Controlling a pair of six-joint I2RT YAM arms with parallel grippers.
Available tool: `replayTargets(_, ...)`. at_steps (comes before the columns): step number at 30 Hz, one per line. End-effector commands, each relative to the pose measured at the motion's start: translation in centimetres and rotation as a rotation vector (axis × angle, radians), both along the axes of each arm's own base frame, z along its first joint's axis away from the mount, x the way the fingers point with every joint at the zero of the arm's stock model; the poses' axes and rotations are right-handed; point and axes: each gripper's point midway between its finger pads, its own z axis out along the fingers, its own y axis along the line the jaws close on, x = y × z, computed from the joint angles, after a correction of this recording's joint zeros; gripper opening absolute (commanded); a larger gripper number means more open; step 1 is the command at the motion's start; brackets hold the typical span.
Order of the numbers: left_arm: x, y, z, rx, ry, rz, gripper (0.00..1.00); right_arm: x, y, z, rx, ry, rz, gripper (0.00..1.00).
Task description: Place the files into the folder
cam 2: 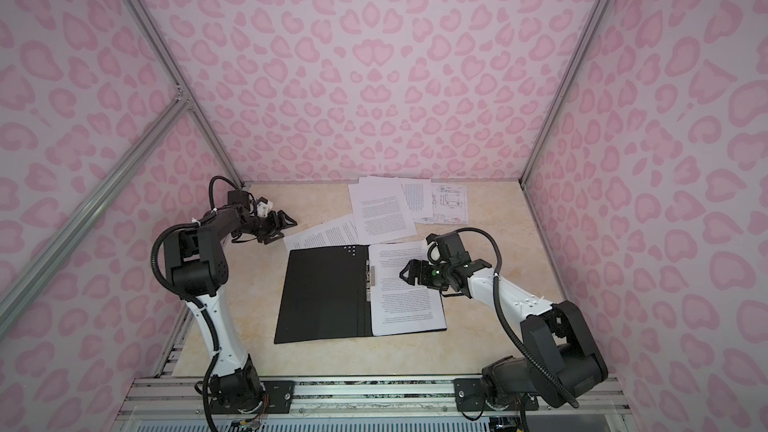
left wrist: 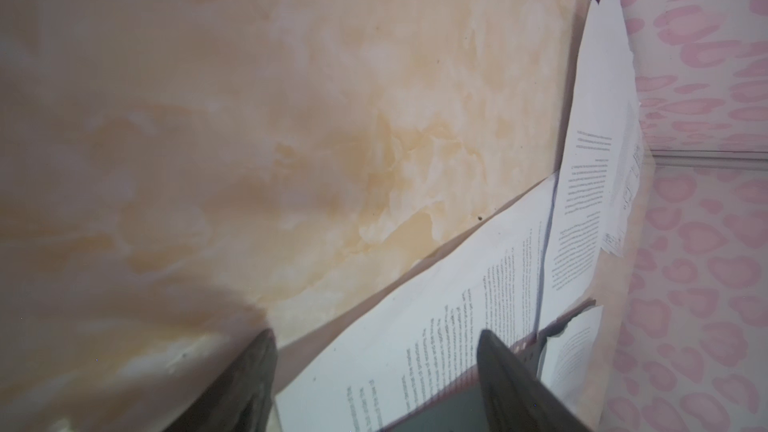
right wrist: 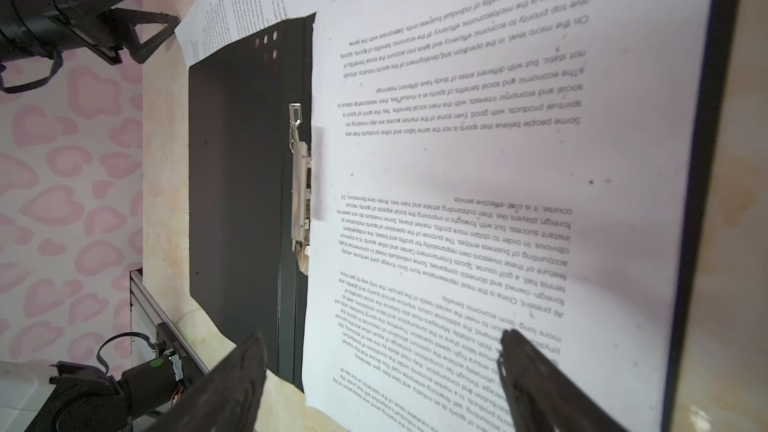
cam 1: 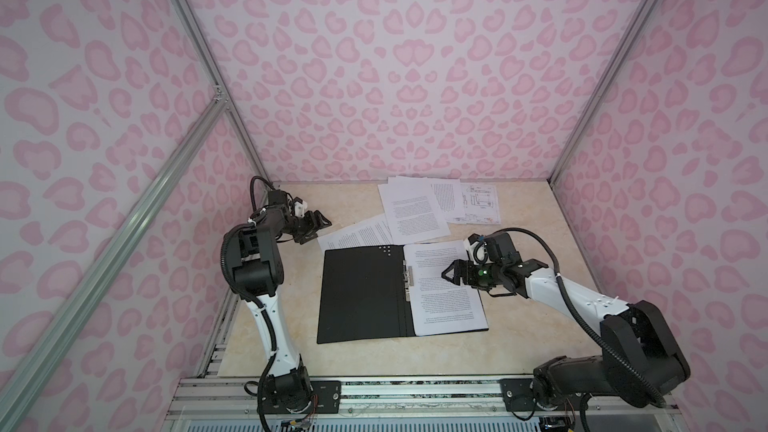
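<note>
Top views: both arms, loose papers fanned at rear of counter, one a drawing sheet. Right wrist view only: metal clip on spine, close up. Open folder flat mid-counter, black inside up; printed sheet lies on its right half. Spread left pincer at corner of page tucked under folder's far edge. Spread right pincer above printed sheet, pinching nothing.

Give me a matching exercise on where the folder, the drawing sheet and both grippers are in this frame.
1 folder
2 drawing sheet
3 left gripper
4 right gripper

A open, above the sheet in the folder
B by the back wall
C lying open, black inside up
D open, at a loose sheet corner beyond the folder

Pairs: 1-C, 2-B, 3-D, 4-A
</note>
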Motion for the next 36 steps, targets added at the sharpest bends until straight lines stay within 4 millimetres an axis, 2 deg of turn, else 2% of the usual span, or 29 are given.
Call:
replayTargets(1,-2.2,-1.1,-1.0,-0.042,0.075,-0.027,0.76,-0.2,0.3,0.0,0.013,-0.008,0.025,0.89)
replayTargets(15,-4.4,-1.7,0.1,-0.067,0.081,0.011,0.71,-0.5,0.7,-0.8,0.045,0.010,0.029,0.89)
replayTargets(23,-4.9,-2.0,0.9,-0.100,0.070,0.047,0.78,-0.7,0.8,-1.6,0.054,0.033,0.033,0.89)
replayTargets(25,-5.5,-2.2,0.4,-0.114,0.084,0.051,0.78,-0.7,0.9,-1.6,0.057,0.033,0.036,0.89)
replayTargets(30,-5.3,-2.4,0.6,-0.134,0.073,0.061,0.77,-0.8,0.9,-1.9,0.059,0.041,0.037,0.89)
replayTargets(35,-4.3,-2.1,0.3,-0.123,0.059,0.061,0.74,-0.7,0.8,-1.7,0.062,0.038,0.035,0.89)
replayTargets(36,-3.6,-1.9,0.7,-0.118,0.039,0.060,0.73,-0.7,0.9,-1.4,0.069,0.031,0.037,0.90)
